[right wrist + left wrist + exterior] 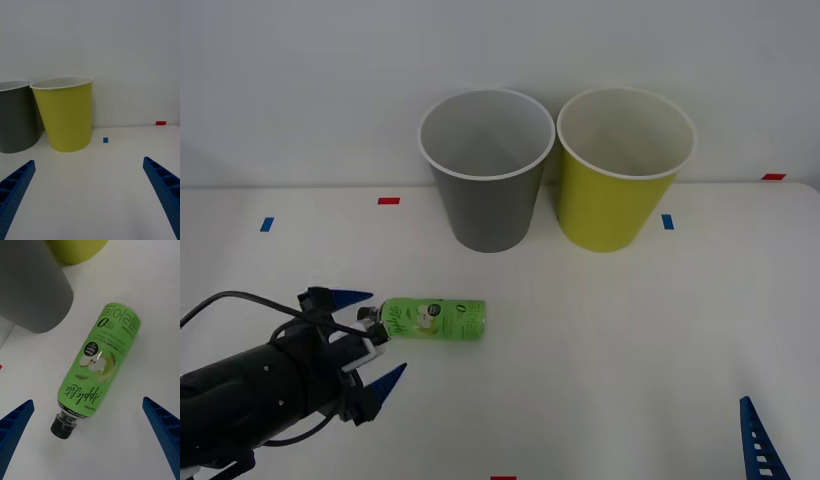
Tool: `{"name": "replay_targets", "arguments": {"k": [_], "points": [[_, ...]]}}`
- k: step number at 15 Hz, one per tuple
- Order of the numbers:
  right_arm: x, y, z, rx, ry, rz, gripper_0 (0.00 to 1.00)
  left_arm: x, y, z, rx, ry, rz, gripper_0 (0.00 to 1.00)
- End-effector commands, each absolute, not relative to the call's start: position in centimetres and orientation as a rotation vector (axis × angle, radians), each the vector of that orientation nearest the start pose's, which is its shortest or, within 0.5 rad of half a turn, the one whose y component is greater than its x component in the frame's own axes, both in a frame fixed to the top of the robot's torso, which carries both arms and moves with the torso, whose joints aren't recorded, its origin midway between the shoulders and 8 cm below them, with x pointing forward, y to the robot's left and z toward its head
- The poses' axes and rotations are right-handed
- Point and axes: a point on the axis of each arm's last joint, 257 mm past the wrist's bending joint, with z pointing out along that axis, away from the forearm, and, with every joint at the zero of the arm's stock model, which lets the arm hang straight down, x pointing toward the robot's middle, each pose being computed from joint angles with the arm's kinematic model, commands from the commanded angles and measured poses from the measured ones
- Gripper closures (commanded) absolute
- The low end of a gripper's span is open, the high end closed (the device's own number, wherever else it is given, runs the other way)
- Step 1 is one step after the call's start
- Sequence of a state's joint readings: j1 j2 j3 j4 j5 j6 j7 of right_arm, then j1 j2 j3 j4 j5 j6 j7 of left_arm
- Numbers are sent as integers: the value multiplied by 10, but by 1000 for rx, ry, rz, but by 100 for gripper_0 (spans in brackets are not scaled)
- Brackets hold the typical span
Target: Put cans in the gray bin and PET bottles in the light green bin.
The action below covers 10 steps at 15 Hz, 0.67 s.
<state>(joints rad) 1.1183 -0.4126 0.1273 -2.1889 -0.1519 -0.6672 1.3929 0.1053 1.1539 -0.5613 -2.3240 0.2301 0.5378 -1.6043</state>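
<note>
The white table (630,340) runs back to a plain pale wall, with small red and blue tape marks scattered along its far part. At the far middle stand the gray bin (486,175) and, just to its right, the light green bin (620,175), both upright and close together. The PET bottle (435,320) lies on its side near the left front, cap pointing left toward the left gripper (365,335). That gripper's blue fingers are spread wide, one on the far side and one on the near side of the cap end, grasping nothing. The right gripper (90,195) waits at the near right, cut off by the edge in the front view; its fingers are wide apart and empty.
</note>
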Motion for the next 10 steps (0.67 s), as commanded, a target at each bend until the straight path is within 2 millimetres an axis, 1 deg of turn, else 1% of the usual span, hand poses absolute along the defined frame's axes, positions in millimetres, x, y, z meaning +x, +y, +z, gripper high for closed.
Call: {"name": "replay_targets", "arguments": {"k": [1, 2, 3, 6, 8, 10], "points": [[227, -286, -171, -6, 1429, 86, 0, 374, 173, -243, 1373, 1729, 199, 0], [227, -286, -171, -6, 1429, 86, 0, 378, 175, -241, 1445, 1706, 268, 0], [227, -286, -171, -6, 1429, 86, 0, 380, 176, -240, 1476, 1711, 288, 0], [227, -286, -171, -6, 1429, 86, 0, 379, 164, -236, 1567, 1730, 267, 0], [227, -286, -171, -6, 1429, 86, 0, 382, 156, -233, 1649, 1701, 300, 0], [227, -286, -171, -6, 1429, 86, 0, 383, 144, -231, 1706, 1673, 320, 0]]}}
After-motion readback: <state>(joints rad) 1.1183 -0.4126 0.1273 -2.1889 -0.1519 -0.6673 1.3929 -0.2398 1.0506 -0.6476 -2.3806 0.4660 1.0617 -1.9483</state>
